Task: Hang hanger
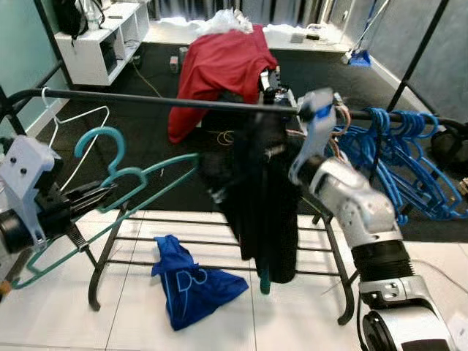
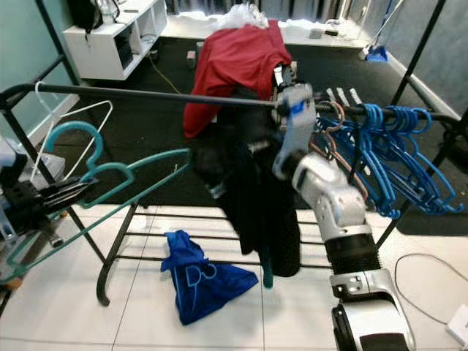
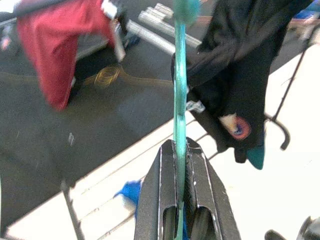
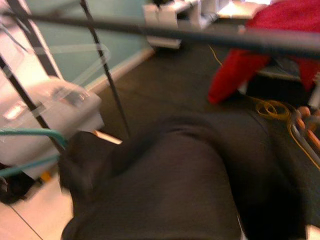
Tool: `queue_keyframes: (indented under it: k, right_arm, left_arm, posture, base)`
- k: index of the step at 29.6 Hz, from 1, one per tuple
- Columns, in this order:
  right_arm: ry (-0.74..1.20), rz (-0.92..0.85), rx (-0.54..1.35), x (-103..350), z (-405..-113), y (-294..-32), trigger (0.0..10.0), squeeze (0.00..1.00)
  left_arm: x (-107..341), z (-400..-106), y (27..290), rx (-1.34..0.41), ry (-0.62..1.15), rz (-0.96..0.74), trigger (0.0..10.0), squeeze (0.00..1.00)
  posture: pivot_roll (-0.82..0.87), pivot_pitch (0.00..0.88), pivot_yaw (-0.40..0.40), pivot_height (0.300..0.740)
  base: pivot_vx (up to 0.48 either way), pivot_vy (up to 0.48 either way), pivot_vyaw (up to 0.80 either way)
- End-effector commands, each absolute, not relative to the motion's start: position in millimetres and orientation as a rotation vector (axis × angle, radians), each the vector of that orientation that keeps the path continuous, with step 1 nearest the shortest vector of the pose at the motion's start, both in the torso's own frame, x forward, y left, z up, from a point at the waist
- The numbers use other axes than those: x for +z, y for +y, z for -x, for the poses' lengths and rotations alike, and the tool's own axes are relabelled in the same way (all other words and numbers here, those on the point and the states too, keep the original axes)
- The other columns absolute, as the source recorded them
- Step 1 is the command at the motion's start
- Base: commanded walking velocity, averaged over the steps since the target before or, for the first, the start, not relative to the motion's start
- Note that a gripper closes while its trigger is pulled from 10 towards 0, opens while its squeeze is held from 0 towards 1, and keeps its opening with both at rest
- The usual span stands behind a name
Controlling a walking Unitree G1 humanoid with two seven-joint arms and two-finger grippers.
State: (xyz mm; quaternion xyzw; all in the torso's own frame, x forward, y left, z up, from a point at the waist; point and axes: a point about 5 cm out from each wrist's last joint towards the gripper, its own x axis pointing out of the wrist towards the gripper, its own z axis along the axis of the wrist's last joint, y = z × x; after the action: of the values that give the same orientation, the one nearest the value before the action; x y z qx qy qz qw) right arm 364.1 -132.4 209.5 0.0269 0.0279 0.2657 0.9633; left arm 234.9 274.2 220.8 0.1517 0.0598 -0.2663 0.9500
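Count of items in view:

- Teal hanger (image 1: 139,183): 1, held in the left gripper.
- White wire hanger (image 1: 84,121): 1, on the rail at far left.
- Blue hangers (image 1: 395,157): a bunch at the right end of the rail; exact number cannot be told, they overlap.
- Copper-coloured hangers (image 2: 329,131): a few beside the blue bunch; number unclear.
- Black garment (image 1: 256,197): 1.
- Red garment (image 1: 219,69): 1, draped behind the rail.
- Blue cloth (image 1: 191,281): 1, on the floor under the rack.
- Clothes rack (image 1: 146,99): 1.
- White shelf unit (image 1: 102,40): 1, far left.

Left gripper (image 3: 181,200) clamped; right arm (image 1: 351,205) raised.
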Motion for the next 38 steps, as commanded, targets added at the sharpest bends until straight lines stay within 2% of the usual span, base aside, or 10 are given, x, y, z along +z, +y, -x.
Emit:
queue_keyframes:
  k: [1, 6, 13, 14, 15, 16, 19, 20, 27, 38]
  right_arm:
    - [0.041, -0.038, 0.526, 210, -364, -133, 0.0, 0.00]
    - [0.094, -0.014, 0.459, 187, -363, -137, 0.0, 0.00]
    - [-0.028, -0.132, 0.344, 204, -371, -152, 0.0, 0.00]
    - [-0.024, -0.112, 0.353, 204, -372, -151, 0.0, 0.00]
    - [-0.024, -0.112, 0.353, 204, -372, -151, 0.0, 0.00]
    - [0.043, -0.063, 0.416, 193, -369, -144, 2.2, 0.00]
    - [0.090, -0.011, 0.476, 181, -364, -137, 2.2, 0.00]
    - [0.134, 0.014, 0.509, 162, -358, -130, 10.0, 0.00]
    - [0.149, 0.024, 0.552, 136, -348, -125, 10.0, 0.00]
    - [0.143, 0.011, 0.608, 134, -352, -122, 10.0, 0.00]
  left_arm:
    - [212, -235, 283, -0.487, 0.204, -0.336, 0.0, 0.00]
    - [174, -224, 297, -0.365, 0.427, -0.341, 0.0, 0.00]
    - [149, -178, 247, -0.780, 0.571, -0.239, 0.0, 0.00]
    - [154, -175, 241, -0.839, 0.545, -0.223, 1.7, 0.00]
    - [154, -175, 241, -0.839, 0.545, -0.223, 1.7, 0.00]
    - [158, -184, 246, -0.772, 0.495, -0.231, 8.7, 0.00]
    - [160, -198, 254, -0.666, 0.429, -0.249, 8.7, 0.00]
    - [157, -215, 246, -0.538, 0.286, -0.138, 10.0, 0.00]
    - [135, -233, 204, -0.132, 0.096, 0.192, 10.0, 0.00]
    - [138, -244, 212, 0.092, 0.065, 0.150, 10.0, 0.00]
  posture:
    - [0.00, 0.057, -0.062, 0.740]
    - [0.00, 0.062, -0.065, 0.740]
    - [0.00, 0.064, -0.074, 0.740]
    - [0.00, 0.063, -0.073, 0.740]
    - [0.00, 0.063, -0.073, 0.740]
    - [0.00, 0.063, -0.074, 0.740]
    - [0.01, 0.062, -0.071, 0.740]
    - [0.01, 0.060, -0.064, 0.740]
    - [0.01, 0.063, -0.076, 0.740]
    - [0.03, 0.048, -0.105, 0.740]
  base:
    - [0.000, 0.000, 0.00]
    - [0.000, 0.000, 0.00]
    - [0.000, 0.000, 0.00]
    - [0.000, 0.000, 0.00]
    - [0.000, 0.000, 0.00]
    - [0.000, 0.000, 0.00]
    - [0.000, 0.000, 0.00]
    - [0.000, 0.000, 0.00]
    - [0.000, 0.000, 0.23]
    - [0.000, 0.000, 0.80]
